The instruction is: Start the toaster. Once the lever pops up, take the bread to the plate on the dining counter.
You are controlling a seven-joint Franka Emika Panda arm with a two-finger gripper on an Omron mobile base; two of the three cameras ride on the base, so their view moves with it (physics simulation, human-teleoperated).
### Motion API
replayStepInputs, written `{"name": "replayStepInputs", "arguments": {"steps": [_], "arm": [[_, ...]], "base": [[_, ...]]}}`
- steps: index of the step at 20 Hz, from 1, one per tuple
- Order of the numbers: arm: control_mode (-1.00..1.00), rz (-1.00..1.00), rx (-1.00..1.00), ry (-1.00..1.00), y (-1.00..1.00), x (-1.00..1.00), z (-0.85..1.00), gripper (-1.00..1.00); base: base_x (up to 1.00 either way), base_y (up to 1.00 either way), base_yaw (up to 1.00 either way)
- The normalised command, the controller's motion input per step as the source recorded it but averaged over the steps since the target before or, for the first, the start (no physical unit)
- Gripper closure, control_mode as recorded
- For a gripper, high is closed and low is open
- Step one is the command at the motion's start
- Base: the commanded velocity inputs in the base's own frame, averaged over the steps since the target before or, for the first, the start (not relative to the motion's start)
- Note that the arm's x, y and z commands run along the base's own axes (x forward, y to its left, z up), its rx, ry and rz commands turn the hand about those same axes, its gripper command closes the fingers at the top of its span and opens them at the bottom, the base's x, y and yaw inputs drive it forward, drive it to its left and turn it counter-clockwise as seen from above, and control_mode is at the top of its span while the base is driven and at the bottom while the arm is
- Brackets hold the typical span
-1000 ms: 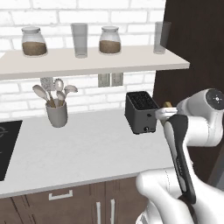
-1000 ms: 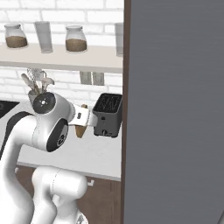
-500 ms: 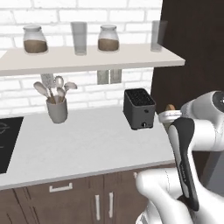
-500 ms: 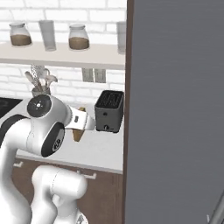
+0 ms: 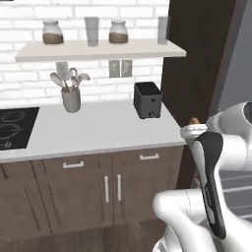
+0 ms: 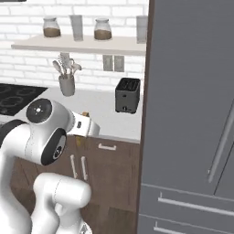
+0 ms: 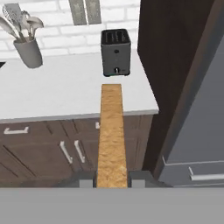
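Note:
The bread (image 7: 111, 135), a light tan slice seen edge-on, runs up the hand view from between my gripper's (image 7: 111, 178) two fingertips, which are shut on it. Its tan tip (image 5: 194, 120) peeks above my hand in the left base view, off the worktop's front right corner. The toaster (image 5: 147, 100) (image 6: 127, 95) (image 7: 115, 52), a small black box with top slots, stands on the white kitchen worktop (image 5: 98, 133) near its right end, well beyond the bread. The plate and the dining counter are out of view.
A grey utensil cup (image 5: 71, 98) stands at the back of the worktop and a black cooktop (image 5: 12, 128) lies at its left. Jars and glasses sit on the shelf (image 5: 98, 49). A dark tall panel (image 5: 197, 74) and a grey fridge (image 6: 192, 114) stand to the right. Brown cabinet doors (image 5: 110, 187) are below.
The whole picture has shifted: the base has backed away from the worktop, so the toaster looks farther and the cabinet fronts now show. The bread stays in my gripper.

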Motion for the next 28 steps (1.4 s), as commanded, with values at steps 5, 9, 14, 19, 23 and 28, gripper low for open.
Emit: {"name": "replayStepInputs", "arguments": {"steps": [5, 9, 14, 19, 23, 28], "arm": [[1.0, 0.0, 0.0, 0.0, 0.0, 0.0, 0.0, 1.0], [1.0, 0.0, 0.0, 0.0, 0.0, 0.0, 0.0, 1.0], [1.0, 0.0, 0.0, 0.0, 0.0, 0.0, 0.0, 1.0], [1.0, 0.0, 0.0, 0.0, 0.0, 0.0, 0.0, 1.0], [1.0, 0.0, 0.0, 0.0, 0.0, 0.0, 0.0, 1.0], [1.0, 0.0, 0.0, 0.0, 0.0, 0.0, 0.0, 1.0]], "base": [[-0.05, 0.0, 0.67], [-0.02, 0.0, 1.0], [0.0, 0.0, 1.0], [-0.07, 0.0, 1.0], [-0.15, -0.04, 1.0], [-0.23, -0.12, 1.0]]}}
